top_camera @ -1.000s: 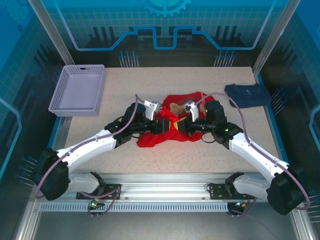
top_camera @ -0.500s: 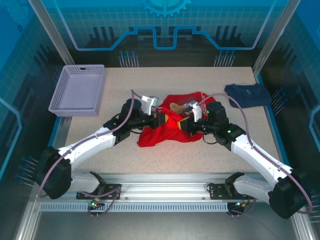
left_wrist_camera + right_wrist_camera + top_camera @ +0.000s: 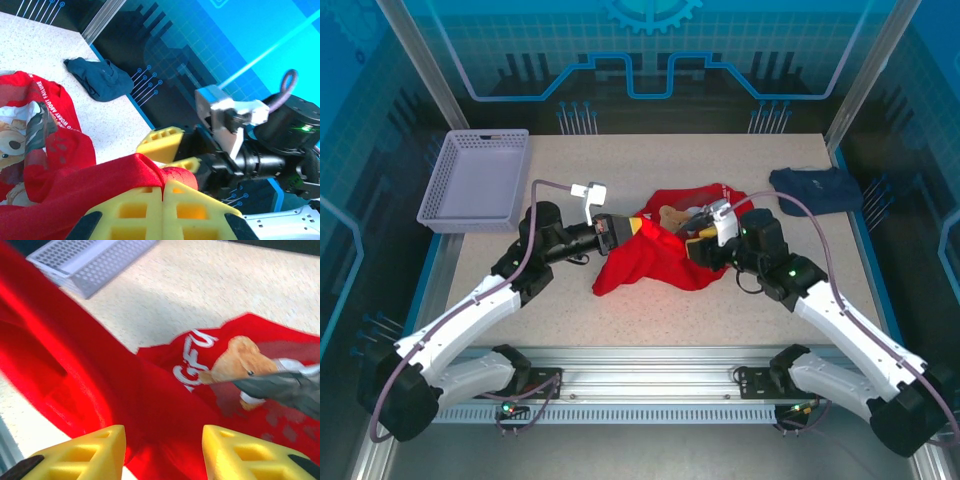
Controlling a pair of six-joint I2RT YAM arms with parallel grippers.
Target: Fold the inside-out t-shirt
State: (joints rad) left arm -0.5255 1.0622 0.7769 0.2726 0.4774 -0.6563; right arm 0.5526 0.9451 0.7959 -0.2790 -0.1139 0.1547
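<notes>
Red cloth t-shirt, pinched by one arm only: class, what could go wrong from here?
1. The left gripper, jaws shut on a bunched ridge of the bright red cloth t-shirt, may drag the whole crumpled shirt instead of spreading it.
2. The right gripper, jaws open over the cloth, might close on several layers.

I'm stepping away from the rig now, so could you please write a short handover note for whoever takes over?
Left gripper: shut on a bunch of the red t-shirt.
Right gripper: open, jaws apart over the cloth.
Shirt: crumpled mid-table, bear print partly showing.
Done: no neat fold visible yet.
Left: spread it flat, then fold.
</notes>
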